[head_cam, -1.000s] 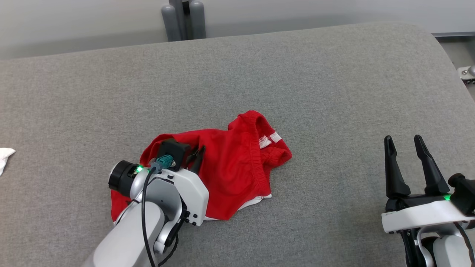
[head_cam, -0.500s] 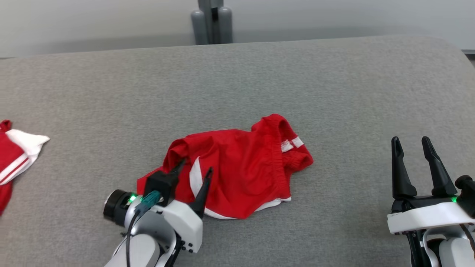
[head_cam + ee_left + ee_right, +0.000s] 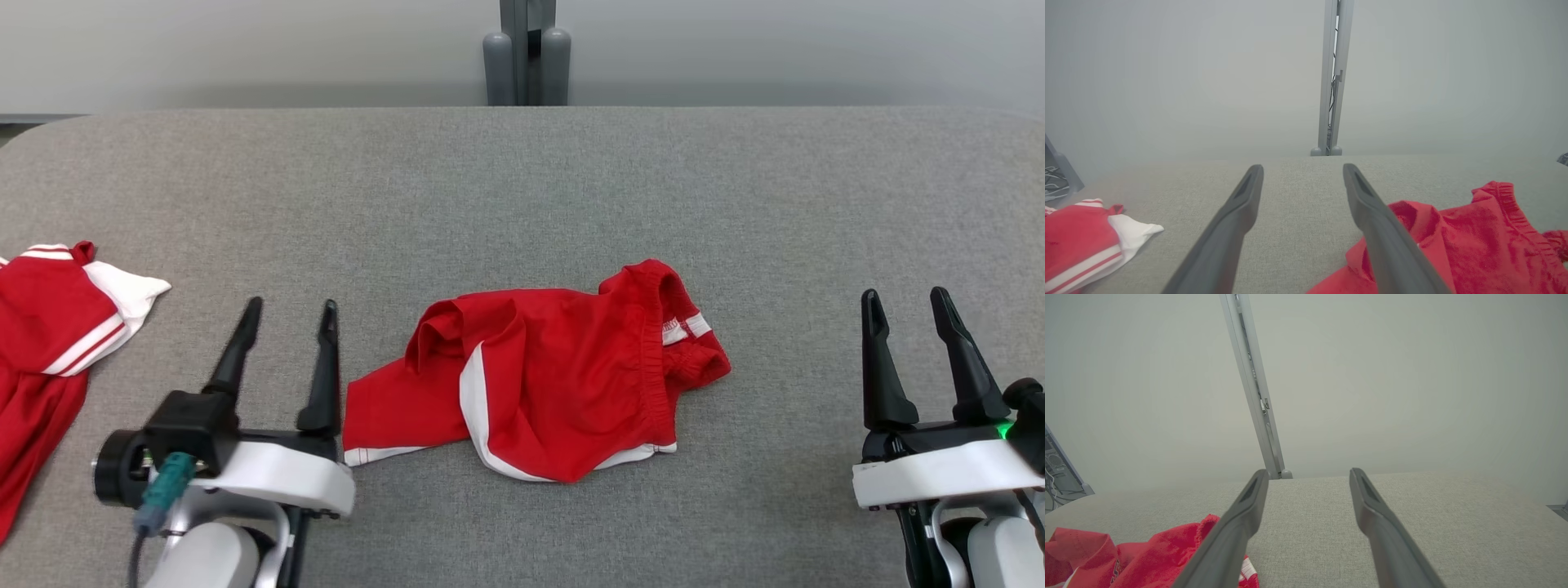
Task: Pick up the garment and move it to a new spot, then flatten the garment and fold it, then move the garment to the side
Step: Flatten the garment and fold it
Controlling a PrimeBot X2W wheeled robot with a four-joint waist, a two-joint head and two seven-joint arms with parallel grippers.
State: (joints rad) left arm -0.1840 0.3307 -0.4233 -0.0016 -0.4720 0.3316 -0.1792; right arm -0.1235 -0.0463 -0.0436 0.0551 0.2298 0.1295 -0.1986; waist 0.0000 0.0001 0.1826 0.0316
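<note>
Left claw (image 3: 292, 304), released, sits just left of the red shorts (image 3: 563, 376) lying crosswise; my released right claw (image 3: 904, 294) is farther.

Grey fabric tabletop (image 3: 522, 180) — red-and-white cloth (image 3: 57, 310) (far left), grey post (image 3: 514, 24) behind

My left pincer (image 3: 292, 304), right pincer (image 3: 904, 294): long dark tapered fingers (image 3: 883, 384), white housings (image 3: 277, 482). Teal connector (image 3: 166, 482), dark cable (image 3: 135, 555) left; green light (image 3: 1003, 430) right.
</note>
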